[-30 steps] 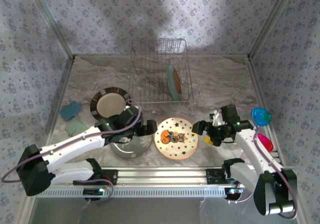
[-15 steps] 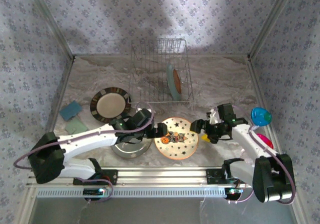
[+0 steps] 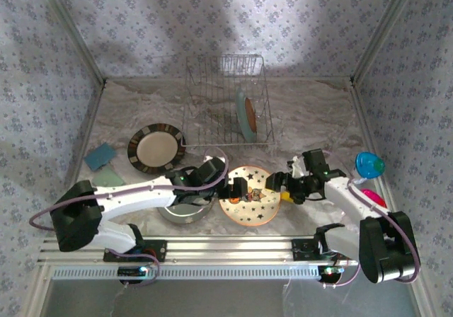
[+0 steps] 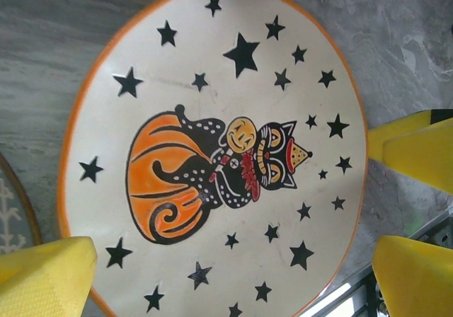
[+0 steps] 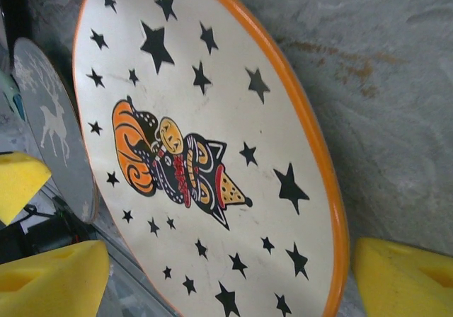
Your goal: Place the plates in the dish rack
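Widest of all, the marbled table (image 3: 311, 112) spreads under everything, and at its far middle stands the dish rack (image 3: 212, 105), wire tines up, with the pale teal plate (image 3: 245, 119) on edge in its right-hand side. Out on the table, the brown-striped plate (image 3: 156, 147) lies flat, left of the rack and nearer. The grey reindeer plate (image 3: 185, 207) sits near the front with the left arm crossing over it, and just to its right lies the star plate (image 3: 249, 198), pumpkin and black cat face up. Both arms meet here! The left gripper (image 4: 226, 278) hangs over that plate's near-left side, jaws spread wide, yellow pads (image 4: 42, 278) clear, nothing held. The right gripper (image 5: 226, 281) comes in from the right edge, jaws also wide apart, straddling the rim, gripping nothing. A blue cup (image 3: 369, 165) and a pink cup (image 3: 375, 200) wait far right.
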Robot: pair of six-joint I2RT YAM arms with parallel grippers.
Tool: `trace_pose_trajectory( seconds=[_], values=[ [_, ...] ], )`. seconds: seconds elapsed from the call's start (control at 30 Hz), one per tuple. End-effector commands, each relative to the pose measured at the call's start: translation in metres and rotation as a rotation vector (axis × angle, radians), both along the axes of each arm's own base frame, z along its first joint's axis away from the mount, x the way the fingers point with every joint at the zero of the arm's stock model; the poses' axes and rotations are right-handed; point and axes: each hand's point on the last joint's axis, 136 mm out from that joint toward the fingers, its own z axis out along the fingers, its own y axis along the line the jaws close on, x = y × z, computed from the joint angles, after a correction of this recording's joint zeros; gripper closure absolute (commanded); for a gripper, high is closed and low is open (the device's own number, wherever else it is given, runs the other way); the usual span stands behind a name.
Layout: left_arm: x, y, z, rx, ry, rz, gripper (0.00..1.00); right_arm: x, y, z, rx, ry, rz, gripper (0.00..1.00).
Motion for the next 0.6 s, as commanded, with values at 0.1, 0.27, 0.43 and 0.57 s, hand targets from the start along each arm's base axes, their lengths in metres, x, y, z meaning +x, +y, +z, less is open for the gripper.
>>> trace_pose_trajectory(
  seconds=[0.1, 0.27, 0.43, 0.57],
  values=[
    [-0.008, -0.017, 0.001, -0.039, 0.013, -0.003, 0.0, -0.003, 0.004, -0.007, -0.008, 0.007, 0.004, 0.1],
    [-0.01, -0.014, -0.011, -0.015, 0.015, 0.016, 0.01, -0.003, 0.005, -0.008, -0.009, 0.004, 0.004, 0.1],
    [-0.01, -0.008, -0.024, -0.012, 0.03, 0.057, 0.0, -0.001, 0.007, -0.008, -0.005, 0.0, -0.004, 0.11],
    [-0.009, -0.003, -0.029, 0.003, 0.03, 0.08, 0.01, 0.0, 0.007, -0.009, -0.005, 0.001, -0.008, 0.11]
  ],
)
